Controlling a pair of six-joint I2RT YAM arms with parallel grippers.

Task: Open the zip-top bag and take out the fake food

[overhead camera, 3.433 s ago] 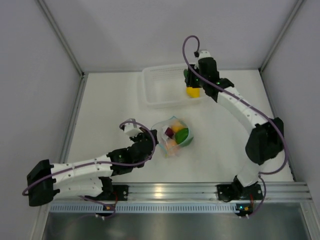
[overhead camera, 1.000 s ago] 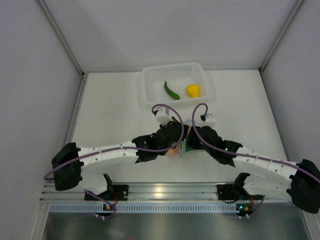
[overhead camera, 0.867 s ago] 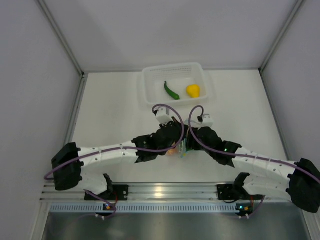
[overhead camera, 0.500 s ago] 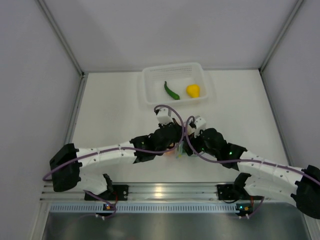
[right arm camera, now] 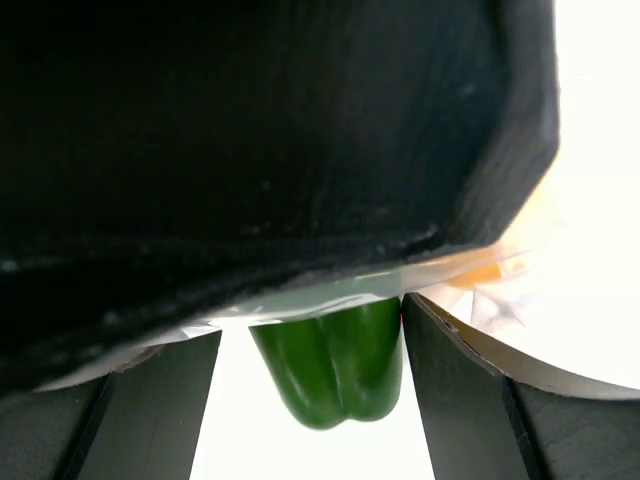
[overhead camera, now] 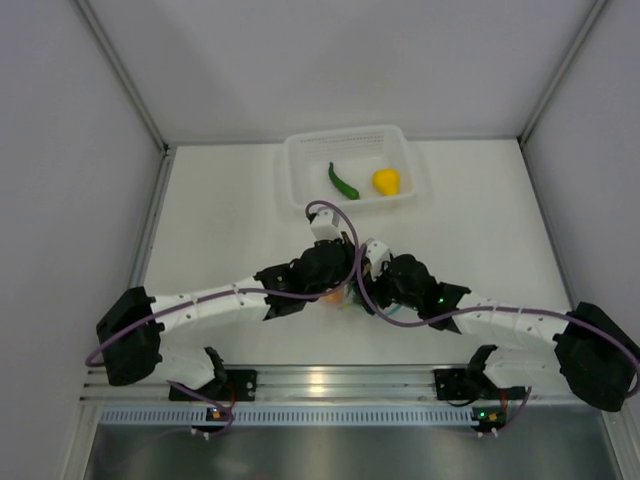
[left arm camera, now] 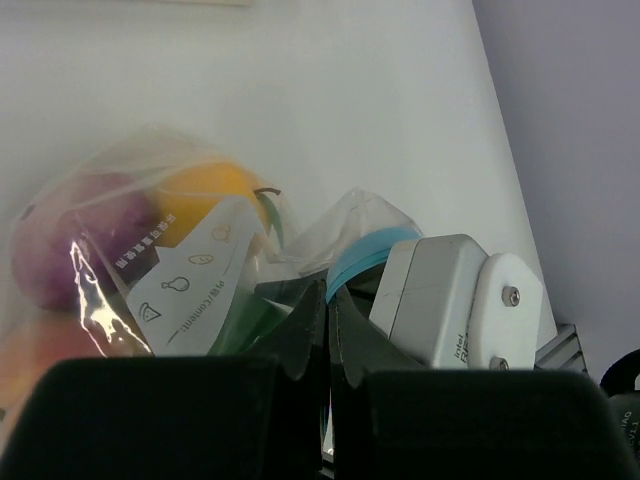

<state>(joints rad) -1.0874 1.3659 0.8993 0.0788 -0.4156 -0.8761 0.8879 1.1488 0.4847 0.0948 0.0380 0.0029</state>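
The zip-top bag (left arm camera: 190,260) lies at the table's middle, mostly hidden under both grippers in the top view (overhead camera: 346,298). My left gripper (left arm camera: 328,310) is shut on its edge by the light blue zip strip (left arm camera: 360,255). Inside are a purple piece (left arm camera: 70,240), a yellow-orange fruit (left arm camera: 205,195) and a peach fruit (left arm camera: 30,360). My right gripper (right arm camera: 310,340) is open around the green pepper (right arm camera: 335,365) at the bag's mouth; its right finger (right arm camera: 460,390) touches the pepper, the left finger stands apart. A green chili (overhead camera: 343,181) and a yellow pepper (overhead camera: 386,181) lie in the basket.
The white mesh basket (overhead camera: 295,150) stands at the back of the table, beyond the bag. The two grippers meet head to head (overhead camera: 352,283); the right wrist's white camera housing (left arm camera: 440,300) sits just right of my left jaws. Grey walls close in both sides.
My right gripper came back from the basket, where the yellow pepper now lies, and over the last second slid left into the bag's mouth. The left gripper stayed on the bag.
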